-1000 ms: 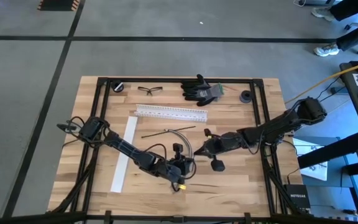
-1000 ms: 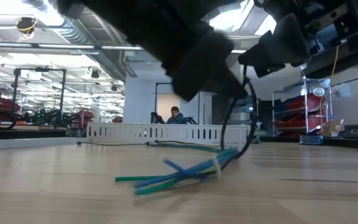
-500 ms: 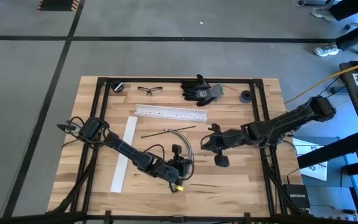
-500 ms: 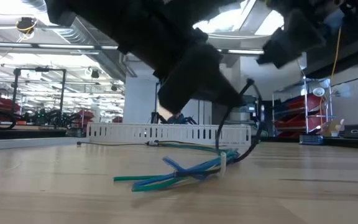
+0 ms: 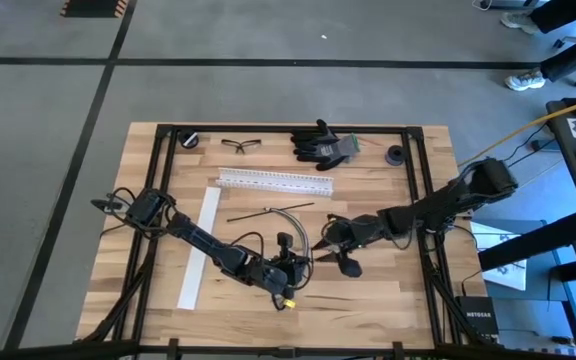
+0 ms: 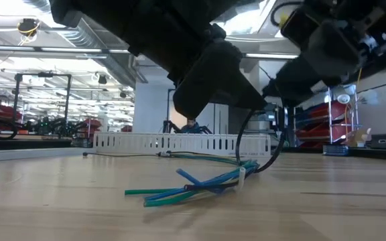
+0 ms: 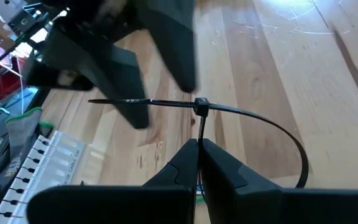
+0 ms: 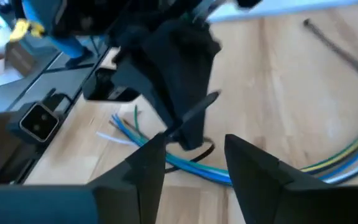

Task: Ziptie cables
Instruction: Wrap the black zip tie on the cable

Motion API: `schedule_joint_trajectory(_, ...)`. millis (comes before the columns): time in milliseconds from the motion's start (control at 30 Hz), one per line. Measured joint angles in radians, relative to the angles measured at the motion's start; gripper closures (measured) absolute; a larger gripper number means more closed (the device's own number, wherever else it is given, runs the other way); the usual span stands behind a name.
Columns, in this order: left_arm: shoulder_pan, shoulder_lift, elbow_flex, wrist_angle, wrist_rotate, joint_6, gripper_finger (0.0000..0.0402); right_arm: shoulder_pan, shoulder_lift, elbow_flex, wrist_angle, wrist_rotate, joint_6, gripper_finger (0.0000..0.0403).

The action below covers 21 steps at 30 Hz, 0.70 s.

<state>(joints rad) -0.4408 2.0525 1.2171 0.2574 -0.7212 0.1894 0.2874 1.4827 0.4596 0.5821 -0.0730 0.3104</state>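
While the cables [image 6: 193,187] lie bundled on the counter [image 5: 388,300] inside the ziptie [image 7: 229,112] loop, tightening seems in hand. The left gripper [image 7: 199,163] holds its jaws closed on the ziptie; the right gripper [image 8: 194,155], jaws open, probably must catch the free tail and pull.

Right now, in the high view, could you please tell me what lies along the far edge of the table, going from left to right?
Small round black disc → clear safety glasses with dark frame → pair of black work gloves with grey-green cuffs → small black ring-shaped roll.
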Motion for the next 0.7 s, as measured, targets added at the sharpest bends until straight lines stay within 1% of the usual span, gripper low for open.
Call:
schedule_joint_trajectory(167,0.0,0.0,0.0,0.008,0.0,0.0,0.0402,0.0,0.041,0.0,0.121,-0.052,0.005,0.0249)
schedule_joint_trajectory(267,0.0,0.0,0.0,0.014,0.0,0.001,0.0402,0.0,0.056,-0.001,0.121,-0.062,0.007,0.0257)
schedule_joint_trajectory(300,0.0,0.0,0.0,0.015,-0.001,0.001,0.0402,0.0,0.058,0.004,0.125,-0.072,0.007,0.0266)
schedule_joint_trajectory(367,0.0,0.0,0.0,0.014,-0.001,0.001,0.0402,0.0,0.058,0.005,0.126,-0.079,0.003,0.0296)
schedule_joint_trajectory(467,0.0,0.0,0.0,0.017,0.0,0.001,0.0402,0.0,0.059,0.005,0.13,-0.077,-0.025,0.0366)
schedule_joint_trajectory(500,0.0,0.0,0.0,0.017,-0.001,0.001,0.0402,0.0,0.059,0.005,0.136,-0.077,-0.036,0.0383)
schedule_joint_trajectory(567,0.0,0.0,0.0,0.017,-0.001,0.001,0.0402,0.0,0.059,0.005,0.142,-0.073,-0.055,0.0393)
schedule_joint_trajectory(600,0.0,0.0,0.0,0.017,-0.001,0.001,0.0402,0.0,0.059,0.005,0.145,-0.05,-0.066,0.0394)
schedule_joint_trajectory(700,0.0,0.0,0.0,0.014,-0.004,-0.004,0.0402,0.021,0.059,0.005,0.145,0.07,-0.146,0.0401)
